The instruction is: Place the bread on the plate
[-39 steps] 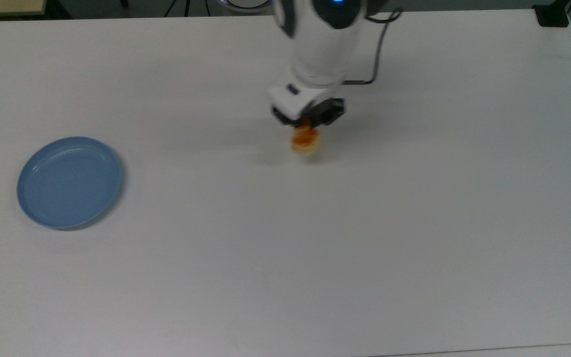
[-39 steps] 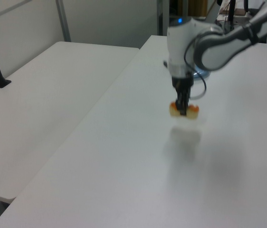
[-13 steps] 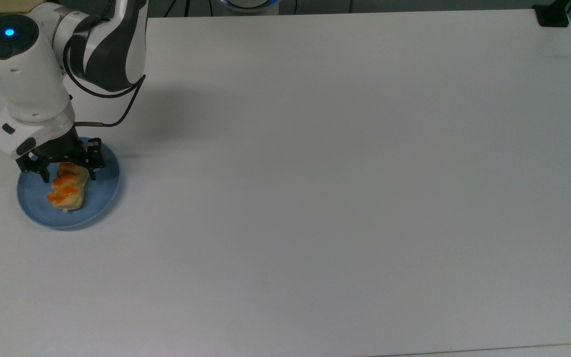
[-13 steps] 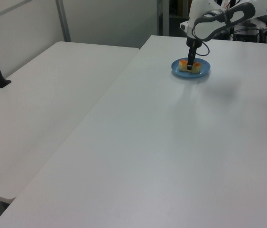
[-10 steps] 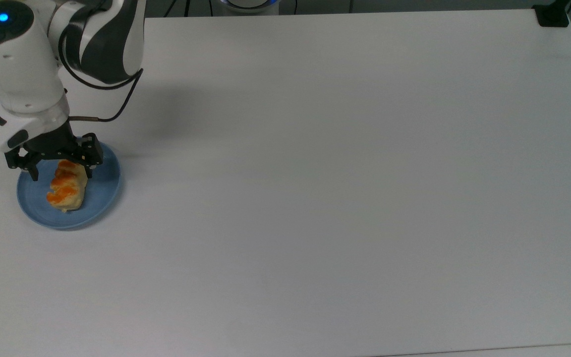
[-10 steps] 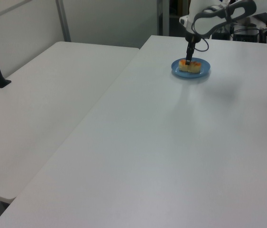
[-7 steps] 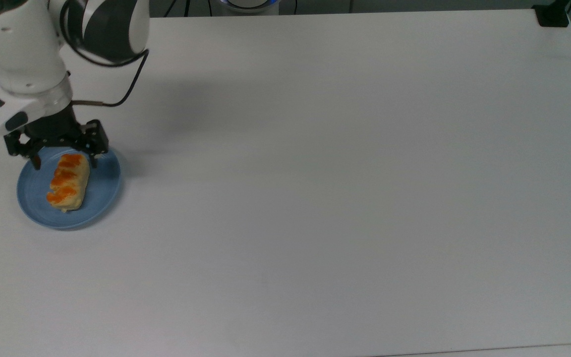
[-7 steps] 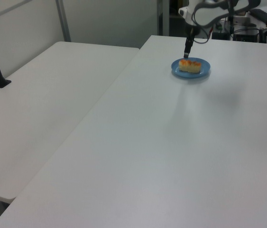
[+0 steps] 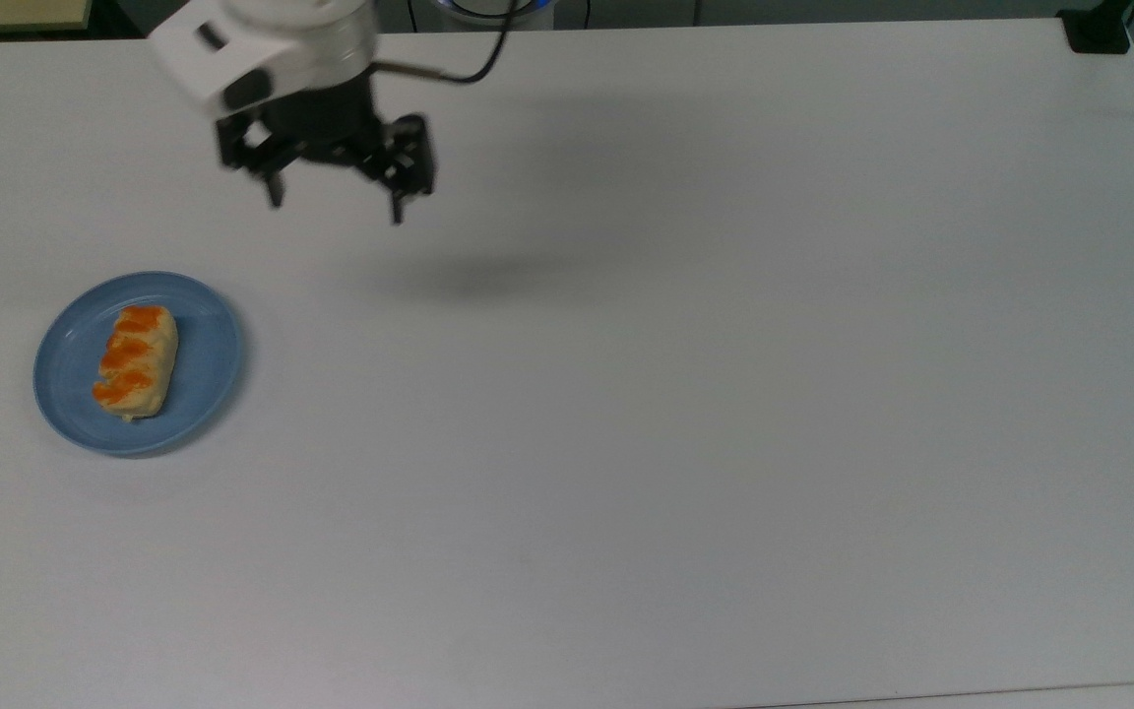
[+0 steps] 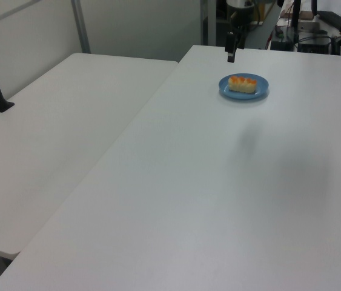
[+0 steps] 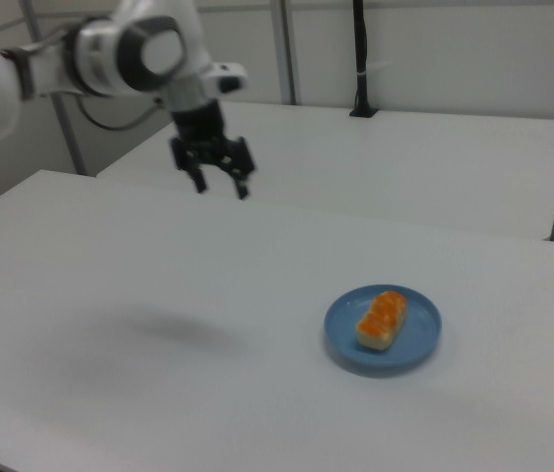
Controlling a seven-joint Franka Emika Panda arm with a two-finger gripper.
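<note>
The bread [image 9: 135, 360] [image 10: 243, 84] [image 11: 382, 319], a pale-yellow bun with orange glazed patches, lies on the light-blue plate [image 9: 203, 369] [image 10: 261, 90] [image 11: 419, 342] at the top view's left. My gripper [image 9: 335, 203] [image 11: 220, 187] hangs open and empty high above the table, well away from the plate, up and to the right of it in the top view. In the left view the gripper [image 10: 231, 54] is behind the plate, a little to its left.
The white table [image 9: 685, 414] stretches wide to the top view's right. A second white table [image 10: 55, 121] stands alongside. A black post base [image 9: 1097, 32] sits at the top view's far right corner.
The gripper carried the bread to the plate, let go of it there, then rose and swung away to the top view's right. The bread stays on the plate.
</note>
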